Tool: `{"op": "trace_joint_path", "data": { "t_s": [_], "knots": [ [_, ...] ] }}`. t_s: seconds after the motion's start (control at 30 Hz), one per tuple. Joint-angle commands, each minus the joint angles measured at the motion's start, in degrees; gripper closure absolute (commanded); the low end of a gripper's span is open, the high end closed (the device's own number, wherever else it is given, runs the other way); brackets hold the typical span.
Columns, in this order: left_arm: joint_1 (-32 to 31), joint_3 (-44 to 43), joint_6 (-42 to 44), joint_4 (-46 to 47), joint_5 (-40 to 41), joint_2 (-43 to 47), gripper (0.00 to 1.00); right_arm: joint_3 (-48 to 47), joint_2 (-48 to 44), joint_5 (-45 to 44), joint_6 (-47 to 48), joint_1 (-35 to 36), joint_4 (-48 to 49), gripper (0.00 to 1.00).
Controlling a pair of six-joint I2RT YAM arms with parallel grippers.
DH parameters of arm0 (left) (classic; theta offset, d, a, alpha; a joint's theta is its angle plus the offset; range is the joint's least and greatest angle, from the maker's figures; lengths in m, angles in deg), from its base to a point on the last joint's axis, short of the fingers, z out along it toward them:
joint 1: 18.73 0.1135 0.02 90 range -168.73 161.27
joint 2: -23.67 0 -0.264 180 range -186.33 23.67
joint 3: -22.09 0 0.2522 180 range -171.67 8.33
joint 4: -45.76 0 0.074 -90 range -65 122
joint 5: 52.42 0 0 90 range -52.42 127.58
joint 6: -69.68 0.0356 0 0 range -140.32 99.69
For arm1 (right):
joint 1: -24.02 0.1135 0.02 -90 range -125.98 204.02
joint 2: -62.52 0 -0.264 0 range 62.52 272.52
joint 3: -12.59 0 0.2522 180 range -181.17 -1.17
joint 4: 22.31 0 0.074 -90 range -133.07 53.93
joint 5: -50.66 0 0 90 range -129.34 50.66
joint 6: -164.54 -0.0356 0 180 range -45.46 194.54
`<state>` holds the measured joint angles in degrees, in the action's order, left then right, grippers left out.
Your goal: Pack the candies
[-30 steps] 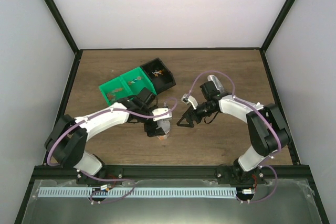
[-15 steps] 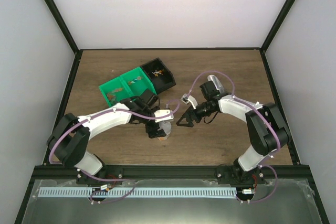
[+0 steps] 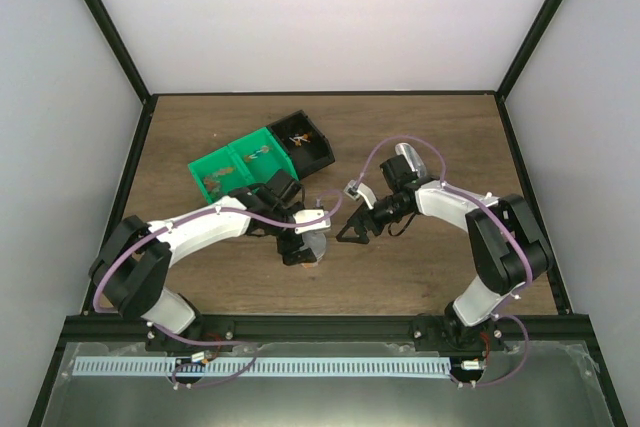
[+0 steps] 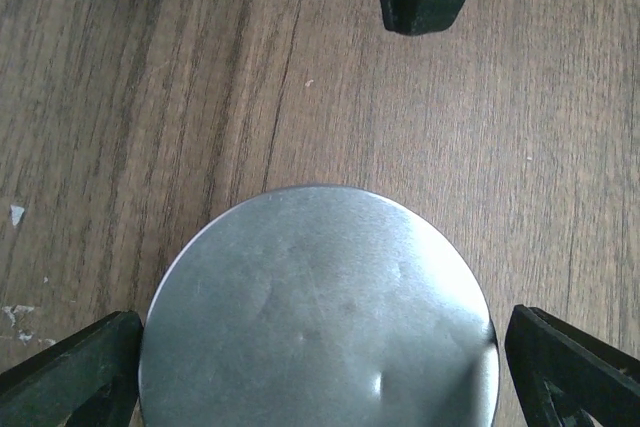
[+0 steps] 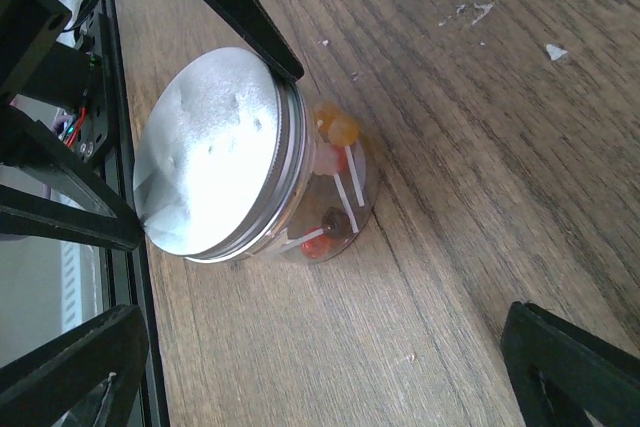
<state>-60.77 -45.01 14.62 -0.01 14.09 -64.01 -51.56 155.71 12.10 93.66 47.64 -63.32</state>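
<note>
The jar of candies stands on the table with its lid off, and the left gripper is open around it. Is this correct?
No. The lid is on the jar; the right wrist view shows it. The rest is right: jar on the table, left gripper open around it.

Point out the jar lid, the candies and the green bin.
jar lid (image 5: pixel 215 152): right wrist view, middle of its top
candies (image 5: pixel 338 129): right wrist view, orange one below the lid
green bin (image 3: pixel 229 147): top view, far rim
</note>
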Motion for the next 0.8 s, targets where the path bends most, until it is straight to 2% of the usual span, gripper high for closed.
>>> {"op": "trace_joint_path", "data": {
  "t_s": [0.0, 0.27, 0.47, 0.67, 0.77],
  "knots": [
    [-0.3, -1.1, 0.2, -0.9, -1.8, 1.0, 0.0, -0.9, 0.3, 0.9, 1.3, -0.1, -0.6, 0.0],
    [0.3, -0.4, -0.2, -2.0, -2.2, 6.9, 0.0, 0.2, -1.4, 0.3, 2.3, 0.0, -0.5, 0.0],
    [4.6, -1.6, 0.8, -4.0, -4.8, 9.7, 0.0, 0.4, -1.5, -0.1, 2.3, -0.1, -0.3, 0.0],
    [2.8, -2.1, 5.6, -5.2, -5.5, 10.1, 0.33, 0.2, -0.8, -0.3, 1.9, 0.0, 0.3, 0.0],
    [1.4, -1.6, 6.6, -4.5, -5.4, 9.5, 0.4, 0.1, -0.6, -0.2, 1.8, 0.0, 0.4, 0.0]
  ]
}}
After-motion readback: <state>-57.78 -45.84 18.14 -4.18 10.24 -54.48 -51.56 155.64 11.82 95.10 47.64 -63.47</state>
